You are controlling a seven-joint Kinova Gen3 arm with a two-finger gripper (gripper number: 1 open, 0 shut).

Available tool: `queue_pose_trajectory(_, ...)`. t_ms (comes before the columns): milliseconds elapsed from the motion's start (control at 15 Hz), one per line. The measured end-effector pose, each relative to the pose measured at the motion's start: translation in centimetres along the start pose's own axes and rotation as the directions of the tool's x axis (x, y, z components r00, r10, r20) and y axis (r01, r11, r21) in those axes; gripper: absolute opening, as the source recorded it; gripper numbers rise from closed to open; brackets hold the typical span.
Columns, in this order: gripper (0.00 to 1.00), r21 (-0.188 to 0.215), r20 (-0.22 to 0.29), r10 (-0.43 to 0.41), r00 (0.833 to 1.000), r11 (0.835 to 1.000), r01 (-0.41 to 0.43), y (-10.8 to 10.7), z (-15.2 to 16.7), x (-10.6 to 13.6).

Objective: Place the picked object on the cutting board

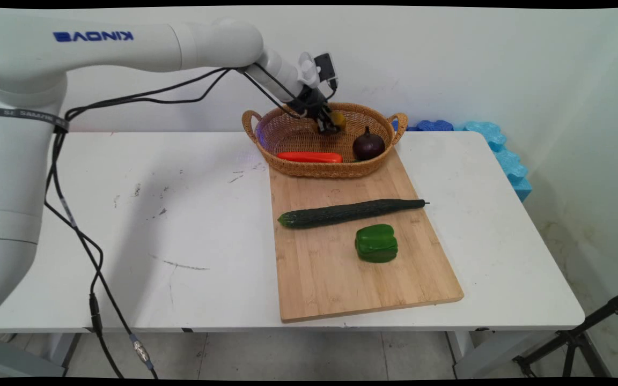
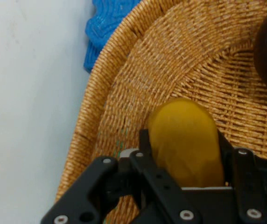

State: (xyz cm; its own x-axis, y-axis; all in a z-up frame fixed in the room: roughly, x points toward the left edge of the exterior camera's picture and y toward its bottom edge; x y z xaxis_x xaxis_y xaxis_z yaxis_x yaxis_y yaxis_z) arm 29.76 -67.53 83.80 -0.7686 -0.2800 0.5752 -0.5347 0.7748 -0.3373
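A white robot arm reaches in from the upper left, and its black end effector [image 1: 329, 124] hangs inside a woven wicker basket [image 1: 287, 136] at the far side of a white table [image 1: 180, 241]. The end effector is pinching a smooth yellow fruit [image 2: 186, 140], rounded like a small mango or lemon, with a finger pressed against each side of it. In the hand view the yellow fruit [image 1: 338, 120] sits just above the basket's woven inner wall.

Also in the basket are a red pepper [image 1: 309, 157], lying lengthwise against the near wall, and a dark purple round vegetable [image 1: 368, 146] with a short stem, to the right of the end effector.

The basket rests on the far end of a long wooden cutting board [image 1: 330, 279]. Nearer on the board lies a dark green cucumber [image 1: 349, 212], stretched from left to right. Just near of it sits a green bell pepper [image 1: 376, 243].

Blue foam pieces [image 1: 502, 150] lie along the wall beyond the table's far right corner. Black cables [image 1: 73, 225] hang from the arm on the left.
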Motion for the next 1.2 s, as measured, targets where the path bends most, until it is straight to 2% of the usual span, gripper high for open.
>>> queue_pose_trajectory(600, 0.0, 0.017, -0.054, -0.113, 0.992, 0.993, 0.114, 1.1, -8.0, 0.3)
queue_pose_trajectory(867, 0.0, 0.003, -0.065, -0.147, 0.987, 0.989, 0.148, 2.4, -11.4, 0.0)
queue_pose_trajectory(1200, 0.0, -0.048, -0.07, -0.174, 0.982, 0.984, 0.171, 5.4, -16.0, -0.5)
